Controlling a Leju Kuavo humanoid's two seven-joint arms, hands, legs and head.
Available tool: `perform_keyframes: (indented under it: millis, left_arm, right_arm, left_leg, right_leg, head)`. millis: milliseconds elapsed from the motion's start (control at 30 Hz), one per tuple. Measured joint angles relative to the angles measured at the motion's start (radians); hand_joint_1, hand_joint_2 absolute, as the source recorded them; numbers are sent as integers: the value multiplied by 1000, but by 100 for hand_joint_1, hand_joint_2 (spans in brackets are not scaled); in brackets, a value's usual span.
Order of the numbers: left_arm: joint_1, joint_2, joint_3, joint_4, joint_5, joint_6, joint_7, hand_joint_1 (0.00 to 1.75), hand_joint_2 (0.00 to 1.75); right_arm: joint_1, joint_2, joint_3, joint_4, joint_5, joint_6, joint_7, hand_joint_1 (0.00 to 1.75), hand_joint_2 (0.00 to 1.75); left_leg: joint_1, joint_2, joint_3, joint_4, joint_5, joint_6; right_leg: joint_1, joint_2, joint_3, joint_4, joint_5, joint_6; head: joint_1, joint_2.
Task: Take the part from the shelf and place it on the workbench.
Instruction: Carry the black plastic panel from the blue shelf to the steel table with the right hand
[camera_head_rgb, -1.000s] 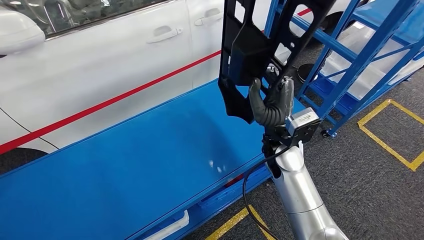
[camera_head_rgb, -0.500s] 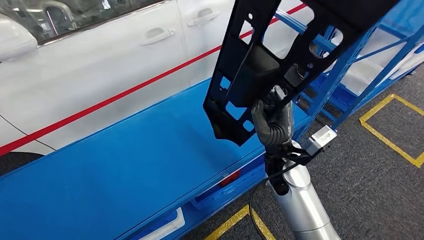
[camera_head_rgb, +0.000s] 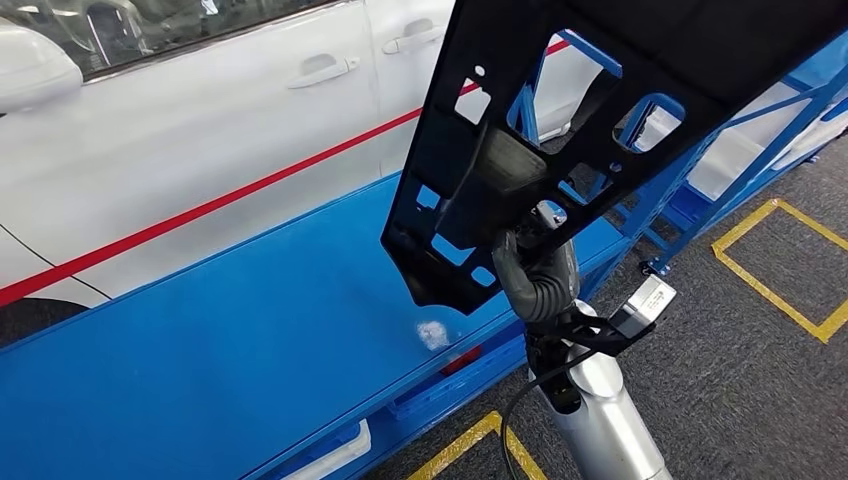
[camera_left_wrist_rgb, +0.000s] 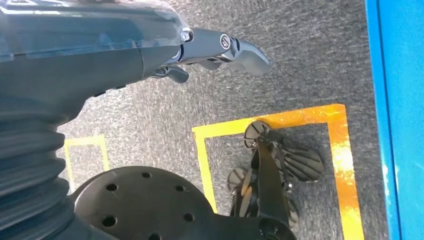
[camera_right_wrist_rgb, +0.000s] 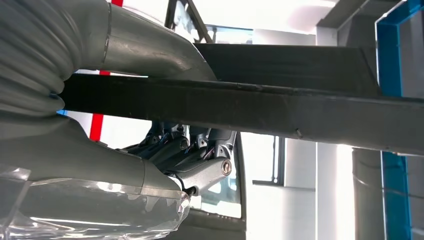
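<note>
The right hand (camera_head_rgb: 535, 275) has its fingers clamped on the black part (camera_head_rgb: 560, 130), holding it tilted above the blue worktop (camera_head_rgb: 250, 340), probably so it can be laid flat. Behind stand the shelf (camera_head_rgb: 720, 150) and a white car (camera_head_rgb: 200, 120). The left hand (camera_left_wrist_rgb: 150, 50) hangs empty, fingers apart.

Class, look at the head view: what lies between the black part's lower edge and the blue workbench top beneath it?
Nothing: the black part, gripped by the right hand, hangs over bare workbench.
</note>
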Motion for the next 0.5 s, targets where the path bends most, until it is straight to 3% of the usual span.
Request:
perform_keyframes:
  millis: [67, 100, 133, 200, 267, 400, 467, 500]
  left_arm:
    - [0, -1, 1, 0, 0, 7, 4, 0, 175]
    - [1, -2, 2, 0, 0, 9, 5, 0, 175]
    - [1, -3, 3, 0, 0, 9, 6, 0, 175]
    - [1, -6, 6, 0, 0, 9, 8, 0, 175]
    - [0, -8, 9, 0, -1, 5, 9, 0, 175]
    - [0, -8, 10, 0, -1, 0, 10, 0, 175]
    - [0, -8, 10, 0, -1, -1, 10, 0, 175]
    - [0, -8, 10, 0, -1, -1, 10, 0, 175]
  right_arm:
    - [5, -2, 2, -2, 0, 1, 1, 175, 175]
    - [8, -4, 3, -2, 0, 1, 1, 175, 175]
    - [10, -5, 4, -2, 0, 1, 2, 175, 175]
    - [10, -6, 5, -4, 0, 1, 4, 175, 175]
    - [10, -6, 6, -8, 0, 2, 9, 175, 175]
    - [15, -8, 8, -19, 0, 0, 14, 175, 175]
    - [18, -9, 8, -28, 0, 1, 17, 175, 175]
    - [19, -9, 7, -32, -1, 1, 20, 175, 175]
  left_leg:
    - [0, 0, -1, 1, 0, 1]
    - [0, -1, -1, 1, 0, 1]
    - [1, -1, -1, 2, -1, 0]
    - [2, -3, 1, 6, -5, -7]
    - [0, -4, -2, 14, -10, -18]
    - [1, -4, -5, 18, -16, -42]
    - [4, -3, -27, 68, -51, -50]
    - [4, -2, -52, 123, -82, -51]
  right_leg:
    - [-6, 0, -60, 124, -50, 7]
    - [-9, -1, -73, 149, -50, 10]
    - [-13, -1, -66, 135, -31, 13]
    - [-20, -2, -5, 11, 35, 15]
    - [-18, -2, 47, -96, 71, 11]
    - [-12, 1, 54, -120, 74, -13]
    - [-12, 0, 55, -124, 76, -26]
    - [-11, -1, 55, -125, 77, -30]
  head:
    - [0, 0]
    - [0, 0]
    - [0, 0]
    - [1, 0]
    - [0, 0]
    - [-1, 0]
    - [-1, 0]
    - [-2, 0]
